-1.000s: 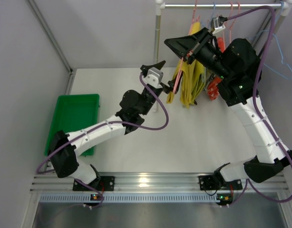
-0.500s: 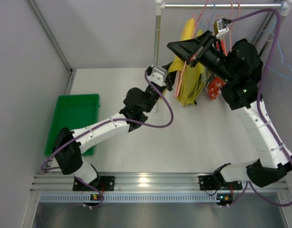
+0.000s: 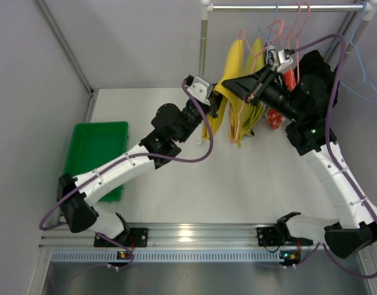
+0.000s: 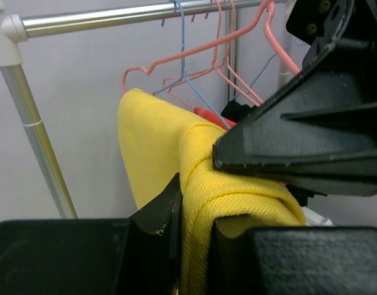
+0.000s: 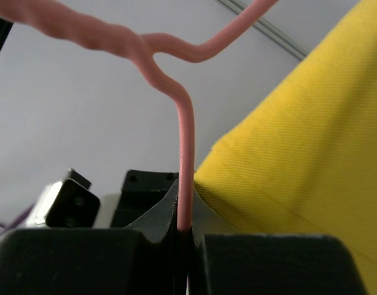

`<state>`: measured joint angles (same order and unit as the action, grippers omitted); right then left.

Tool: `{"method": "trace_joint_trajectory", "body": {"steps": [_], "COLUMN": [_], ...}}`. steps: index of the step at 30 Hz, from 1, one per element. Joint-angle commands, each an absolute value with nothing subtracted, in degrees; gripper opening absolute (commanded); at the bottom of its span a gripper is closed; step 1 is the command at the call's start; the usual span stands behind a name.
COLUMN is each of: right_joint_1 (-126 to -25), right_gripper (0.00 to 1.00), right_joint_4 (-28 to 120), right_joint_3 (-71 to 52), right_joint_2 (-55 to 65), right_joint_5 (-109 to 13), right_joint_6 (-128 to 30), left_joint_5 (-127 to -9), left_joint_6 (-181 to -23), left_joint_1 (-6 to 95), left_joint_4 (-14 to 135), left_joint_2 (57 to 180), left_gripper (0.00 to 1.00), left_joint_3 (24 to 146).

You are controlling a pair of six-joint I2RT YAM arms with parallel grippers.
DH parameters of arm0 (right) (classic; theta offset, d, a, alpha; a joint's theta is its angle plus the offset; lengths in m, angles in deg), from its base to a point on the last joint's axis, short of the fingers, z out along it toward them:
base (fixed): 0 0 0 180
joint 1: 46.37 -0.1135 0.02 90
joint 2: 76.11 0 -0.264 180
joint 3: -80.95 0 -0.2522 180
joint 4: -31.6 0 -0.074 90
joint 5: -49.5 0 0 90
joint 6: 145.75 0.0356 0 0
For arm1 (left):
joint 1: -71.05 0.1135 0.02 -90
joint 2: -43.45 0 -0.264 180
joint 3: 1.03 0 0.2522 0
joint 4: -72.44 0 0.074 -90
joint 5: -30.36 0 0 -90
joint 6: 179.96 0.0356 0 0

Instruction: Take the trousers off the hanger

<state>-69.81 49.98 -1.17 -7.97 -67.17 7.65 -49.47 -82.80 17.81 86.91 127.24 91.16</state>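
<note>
Checking in on the trouser job: we'd say we're only just past the start. Our left gripper (image 4: 194, 212) is pinched tight on a fold of the bright yellow trousers (image 4: 155, 135), with the cloth squeezed between the jaws. Our right gripper (image 5: 184, 224) is clamped on the wire of a pink hanger (image 5: 186, 141), just below the twist in the wire.

So both grips look sorted, but nothing has come off yet. From above, the bright pair is draped up under the rail (image 3: 287, 7) among the hangers. The olive-yellow trousers (image 3: 255, 61) hang right beside it, and neither gripper is on them.

What's left, as far as we can judge, is basically everything that counts:
- Slide the bright pair off its hanger while the right side steadies the wire.
- Set that pair down somewhere. The green tray (image 3: 93, 160) off to the left is our guess, and it has no clothes in it.
- Do it all again for the olive pair.

We can't tell from these views how the cloth sits on the hanger's bar.
</note>
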Motion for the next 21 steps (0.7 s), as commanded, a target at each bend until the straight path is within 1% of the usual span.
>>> {"method": "trace_joint_trajectory", "body": {"steps": [1,8,12,21], "right_joint_1": [-68.78,-68.78,-68.78,-68.78], "right_gripper": [0.0,0.0,0.0,0.0], "right_joint_4": [40.52,40.87,42.19,43.25], "right_joint_3": [-4.86,-15.05,-21.55,-27.36], "right_joint_2": [-11.24,-15.1,-18.44,-19.42], "right_joint_5": [-67.48,-66.96,-65.46,-64.14], "right_joint_6": [0.77,-3.1,-5.56,-9.52], "left_joint_5": [-48.13,-46.37,-46.2,-44.89], "left_joint_6": [-87.94,-87.68,-85.84,-83.82], "left_joint_1": [18.22,18.31,18.4,18.31], "left_joint_4": [87.7,82.68,82.32,78.81], "left_joint_2": [122.03,123.61,123.79,125.54], "left_gripper": [0.0,0.0,0.0,0.0], "left_joint_3": [99.12,106.85,109.93,121.44]}}
